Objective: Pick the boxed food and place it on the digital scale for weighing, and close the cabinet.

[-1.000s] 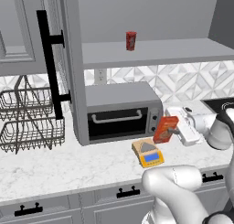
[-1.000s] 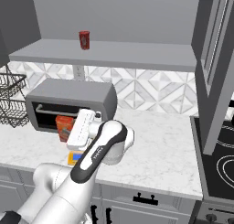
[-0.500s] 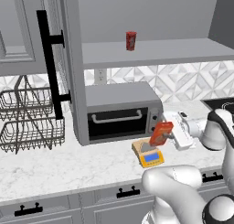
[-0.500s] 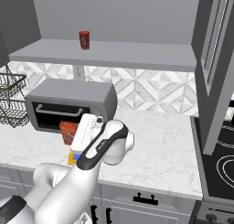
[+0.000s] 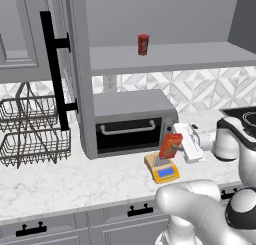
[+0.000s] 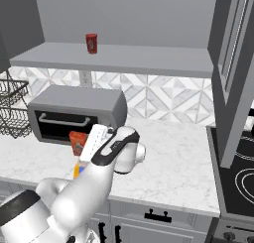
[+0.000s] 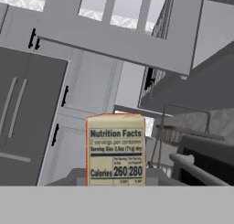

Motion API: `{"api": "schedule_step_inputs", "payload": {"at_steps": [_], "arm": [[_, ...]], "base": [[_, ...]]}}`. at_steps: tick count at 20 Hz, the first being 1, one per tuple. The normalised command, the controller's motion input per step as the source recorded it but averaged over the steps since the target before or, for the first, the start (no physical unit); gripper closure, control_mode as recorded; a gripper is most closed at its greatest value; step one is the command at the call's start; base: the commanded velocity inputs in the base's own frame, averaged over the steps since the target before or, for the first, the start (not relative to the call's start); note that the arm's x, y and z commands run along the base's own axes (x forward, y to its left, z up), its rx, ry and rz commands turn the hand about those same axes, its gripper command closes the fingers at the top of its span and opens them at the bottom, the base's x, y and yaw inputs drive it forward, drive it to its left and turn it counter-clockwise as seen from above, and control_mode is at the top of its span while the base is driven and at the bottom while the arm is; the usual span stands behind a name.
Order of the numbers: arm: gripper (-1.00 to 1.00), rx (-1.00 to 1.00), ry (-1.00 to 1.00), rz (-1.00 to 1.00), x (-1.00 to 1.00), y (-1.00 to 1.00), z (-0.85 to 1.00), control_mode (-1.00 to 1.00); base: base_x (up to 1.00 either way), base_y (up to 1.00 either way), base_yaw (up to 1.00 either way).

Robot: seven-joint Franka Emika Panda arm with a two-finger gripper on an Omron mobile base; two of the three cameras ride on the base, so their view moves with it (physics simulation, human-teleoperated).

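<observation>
pincer [image 5: 176, 145] grasping boxed food [image 5: 170, 145], tilted, just above digital scale [image 5: 163, 169].

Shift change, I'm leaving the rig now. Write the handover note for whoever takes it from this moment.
Tool: shut on the boxed food, holding it tilted just above the digital scale in front of the toaster oven.
Done: box picked and carried to the scale.
Left: set the box on the grey platform, release, then close the cabinet; its door stands open to the left.
</observation>
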Motion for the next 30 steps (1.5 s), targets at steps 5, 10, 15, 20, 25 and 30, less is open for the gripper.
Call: {"api": "schedule_step_inputs", "payload": {"at_steps": [5, 10, 15, 20, 25, 30], "arm": [[1.00, -0.02, 0.01, 0.01, 0.00, -0.10, -0.22, -1.00], [1.00, -0.02, 0.01, 0.00, 0.36, 0.00, -0.33, -1.00], [1.00, -0.01, 0.00, 0.00, 0.34, 0.00, -0.36, -1.00], [1.00, 0.00, 0.00, 0.00, 0.35, 0.00, -0.36, -1.00], [1.00, 0.00, 0.00, 0.00, 0.34, 0.00, -0.29, -1.00], [-1.00, -0.03, -0.01, 0.01, -0.01, 0.11, -0.35, -1.00]], "base": [[0.00, 0.00, 0.00], [0.00, 0.00, 0.00], [0.00, 0.00, 0.00], [0.00, 0.00, 0.00], [0.00, 0.00, 0.00], [0.00, 0.00, 0.00]]}}
